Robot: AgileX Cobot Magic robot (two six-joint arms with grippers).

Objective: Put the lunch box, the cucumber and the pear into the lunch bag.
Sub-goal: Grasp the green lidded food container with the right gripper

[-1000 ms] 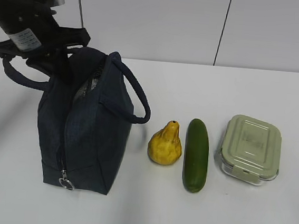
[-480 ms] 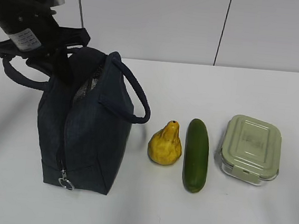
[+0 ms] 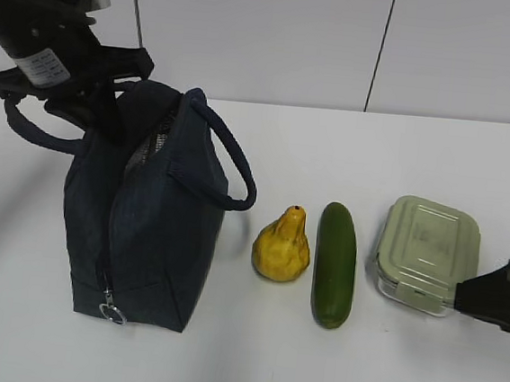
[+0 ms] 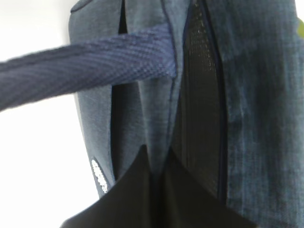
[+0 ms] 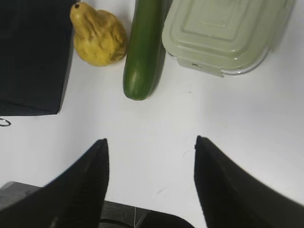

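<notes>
The dark navy lunch bag stands on the left of the table with its top zipper open. My left gripper is at the bag's top rear rim. In the left wrist view it is shut, pinching a fold of the bag's fabric beside the opening, under a handle. To the bag's right lie the yellow pear, the cucumber and the sage-lidded lunch box, side by side. My right gripper hovers open and empty at the lunch box's near right, short of the cucumber and lunch box.
The zipper's metal ring pull hangs at the bag's near bottom corner. The second handle loops out toward the pear. White tabletop lies in front of the items, and a white wall stands behind.
My right gripper has come into the exterior view at the right edge, beside the lunch box. The left arm and the bag have not moved.
</notes>
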